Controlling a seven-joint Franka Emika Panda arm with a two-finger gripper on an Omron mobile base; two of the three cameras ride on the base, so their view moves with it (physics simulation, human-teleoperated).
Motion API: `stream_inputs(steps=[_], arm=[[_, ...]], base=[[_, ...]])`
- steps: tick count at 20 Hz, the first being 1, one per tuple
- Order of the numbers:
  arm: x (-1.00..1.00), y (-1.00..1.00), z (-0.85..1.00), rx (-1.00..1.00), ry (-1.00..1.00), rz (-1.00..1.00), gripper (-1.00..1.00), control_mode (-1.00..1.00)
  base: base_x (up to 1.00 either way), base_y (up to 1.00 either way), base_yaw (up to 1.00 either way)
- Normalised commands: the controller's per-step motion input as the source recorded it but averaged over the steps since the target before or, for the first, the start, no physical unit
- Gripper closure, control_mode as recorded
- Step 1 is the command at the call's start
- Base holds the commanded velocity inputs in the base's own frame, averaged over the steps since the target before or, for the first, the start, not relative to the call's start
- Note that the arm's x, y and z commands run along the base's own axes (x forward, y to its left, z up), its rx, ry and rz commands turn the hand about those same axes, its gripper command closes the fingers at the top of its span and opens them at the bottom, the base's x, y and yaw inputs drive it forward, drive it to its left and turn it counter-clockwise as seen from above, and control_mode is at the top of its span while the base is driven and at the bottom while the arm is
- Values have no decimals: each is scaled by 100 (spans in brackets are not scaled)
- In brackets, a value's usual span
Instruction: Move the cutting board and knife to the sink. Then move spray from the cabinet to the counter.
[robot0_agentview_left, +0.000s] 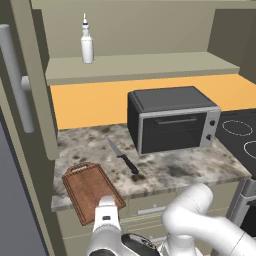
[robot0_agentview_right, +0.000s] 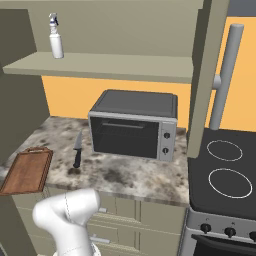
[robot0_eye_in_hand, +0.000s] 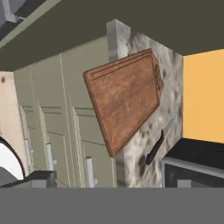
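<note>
The reddish-brown cutting board (robot0_agentview_left: 90, 191) (robot0_agentview_right: 27, 171) (robot0_eye_in_hand: 124, 98) lies at the counter's (robot0_agentview_left: 175, 170) front left corner, its near end jutting past the edge. The black-handled knife (robot0_agentview_left: 123, 156) (robot0_agentview_right: 77, 150) (robot0_eye_in_hand: 158, 143) rests on the counter just right of the board. My gripper (robot0_eye_in_hand: 111, 183) hangs in front of the counter edge, short of the board's near end. It is open, its tips wide apart with nothing between them. The white spray (robot0_agentview_left: 87, 42) (robot0_agentview_right: 56, 41) stands on the shelf of the open cabinet (robot0_agentview_left: 145, 65). The sink is out of view.
A dark toaster oven (robot0_agentview_left: 172, 119) (robot0_agentview_right: 135, 125) sits on the counter right of the knife. A black stove (robot0_agentview_right: 225, 172) adjoins on the right. Cabinet doors with long grey bar handles (robot0_agentview_left: 15, 80) (robot0_agentview_right: 225, 75) stand open on both sides. Drawer fronts (robot0_eye_in_hand: 52, 131) lie below the counter.
</note>
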Motion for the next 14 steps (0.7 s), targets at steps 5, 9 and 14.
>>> stream_inputs(steps=[5, 9, 14], arm=[[0, 8, 0, -8, -31, 0, -100, -100], [0, 8, -10, -6, -23, 1, -100, -100], [0, 5, -13, -2, -19, 0, -100, -100]], base=[[0, 0, 0], [0, 0, 0], [0, 0, 0]])
